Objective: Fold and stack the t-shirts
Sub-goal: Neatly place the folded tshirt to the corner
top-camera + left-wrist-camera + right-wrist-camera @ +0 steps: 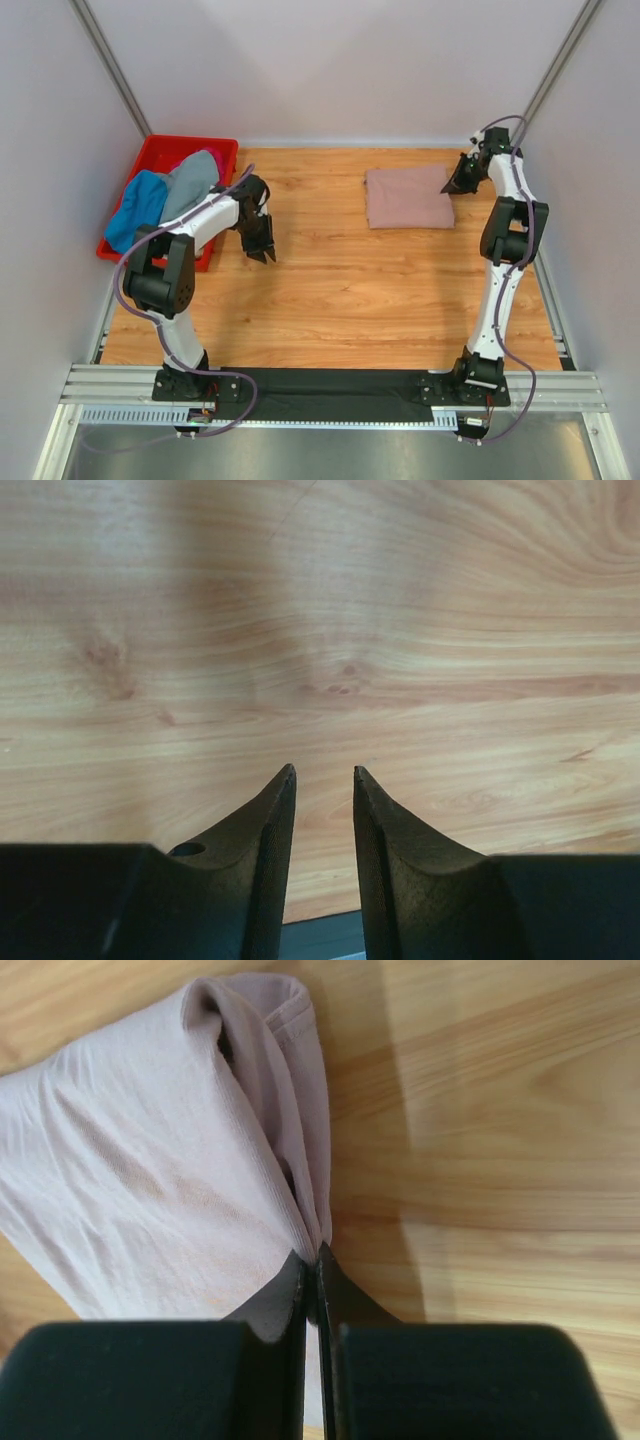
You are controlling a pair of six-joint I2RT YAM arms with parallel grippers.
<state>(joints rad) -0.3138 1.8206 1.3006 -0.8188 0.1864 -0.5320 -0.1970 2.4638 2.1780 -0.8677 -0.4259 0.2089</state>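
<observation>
A folded dusty-pink t-shirt lies at the back right of the table. My right gripper is shut on its right edge; in the right wrist view the jaws pinch the folded layers of the pink shirt. My left gripper hangs over bare wood left of centre, open and empty, as the left wrist view shows. A blue shirt and a grey shirt lie bunched in the red crate, with a strip of magenta cloth beside them.
The red plastic crate stands at the back left against the left wall. Grey walls close in the table on three sides. A black cloth strip lies along the near edge between the arm bases.
</observation>
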